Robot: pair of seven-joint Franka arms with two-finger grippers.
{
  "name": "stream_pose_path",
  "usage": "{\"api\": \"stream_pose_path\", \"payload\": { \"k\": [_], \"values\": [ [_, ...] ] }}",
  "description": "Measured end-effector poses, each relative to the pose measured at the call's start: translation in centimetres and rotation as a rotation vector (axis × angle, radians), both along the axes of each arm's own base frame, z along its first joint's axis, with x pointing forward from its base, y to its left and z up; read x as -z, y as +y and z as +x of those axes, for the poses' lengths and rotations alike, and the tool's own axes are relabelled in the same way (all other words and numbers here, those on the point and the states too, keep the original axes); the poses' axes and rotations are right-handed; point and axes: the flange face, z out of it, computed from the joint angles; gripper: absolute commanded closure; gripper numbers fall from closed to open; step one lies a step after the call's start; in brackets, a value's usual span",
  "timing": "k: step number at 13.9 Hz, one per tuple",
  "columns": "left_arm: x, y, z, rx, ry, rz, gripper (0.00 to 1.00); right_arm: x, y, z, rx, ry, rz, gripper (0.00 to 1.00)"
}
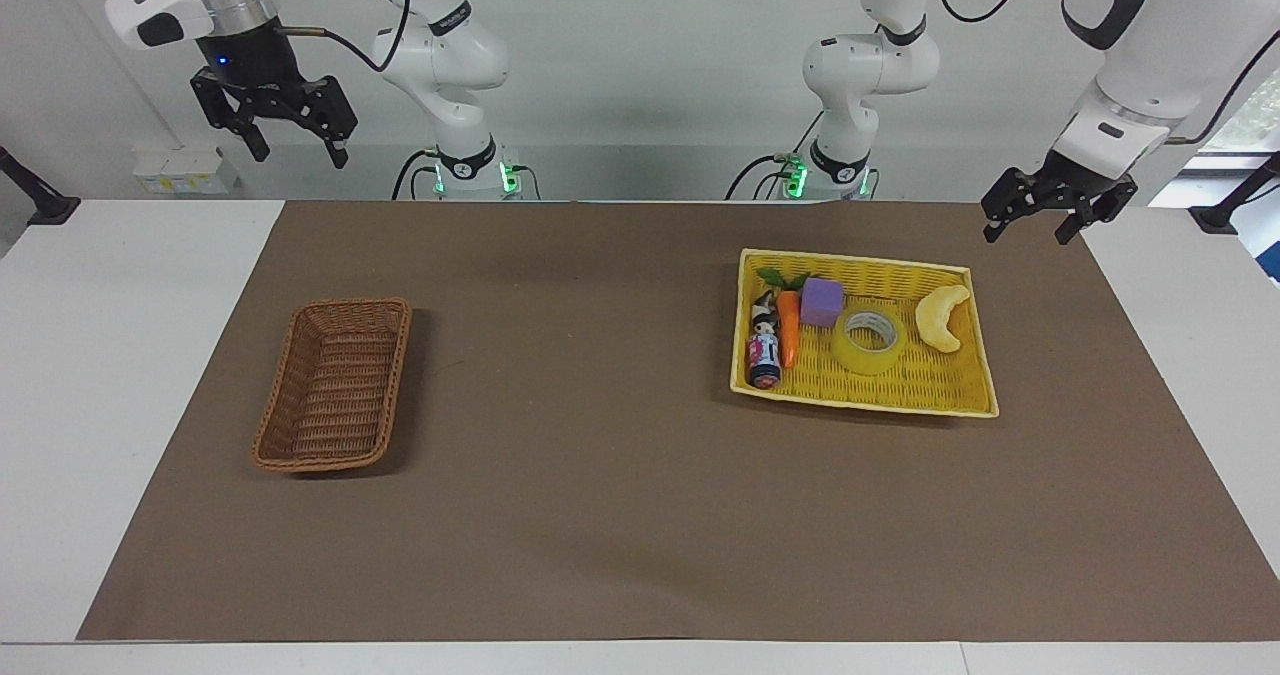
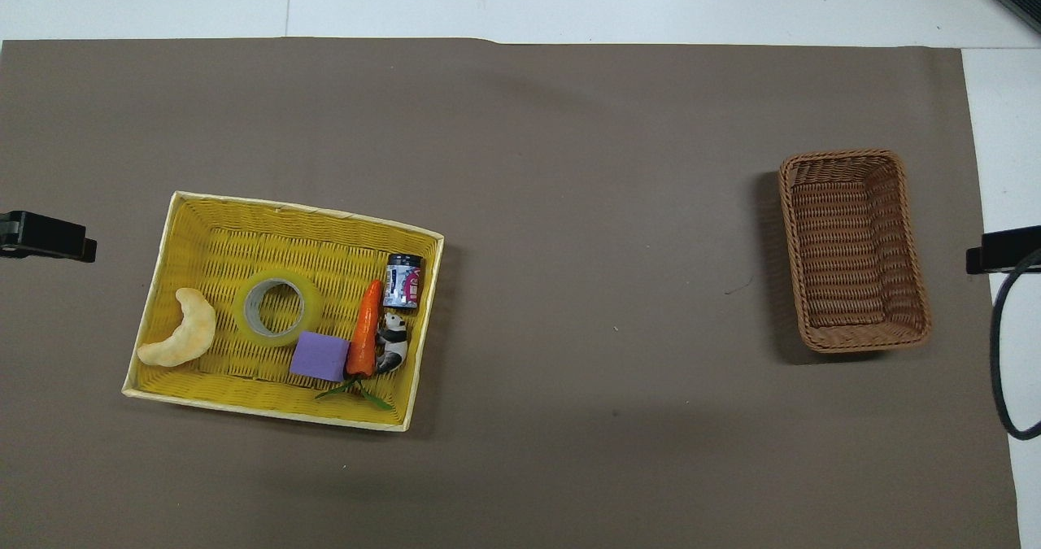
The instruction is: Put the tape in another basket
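— How is the scene lit?
— Evenly and brightly from above. The brown mat [image 1: 620, 435] shows no glare, and the white desk [image 1: 110, 355] stays clean without blowing out.

— Any shadows?
— Soft ones only. The wicker basket [image 2: 854, 248] throws a dim shadow on the mat along its side toward the left arm's end; the yellow tray [image 2: 187, 215] casts a faint one along its side toward the right arm's end. Broad, pale smudges lie on the mat nearer the robots.

— Focus?
— Sharp across both views; the weave reads clearly. Daylight shows at a window [image 1: 1240, 120] by the left arm.
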Motion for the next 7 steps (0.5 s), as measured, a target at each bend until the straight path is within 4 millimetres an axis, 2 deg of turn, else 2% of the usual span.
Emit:
{"api": "stream_pose_path", "payload": {
  "k": [7],
  "values": [
    [7.7,-0.2,1.0,-0.028,-0.003,0.001,0.0,0.0,0.0,0.0,0.0,0.0,0.0,0.0]
  ]
}}
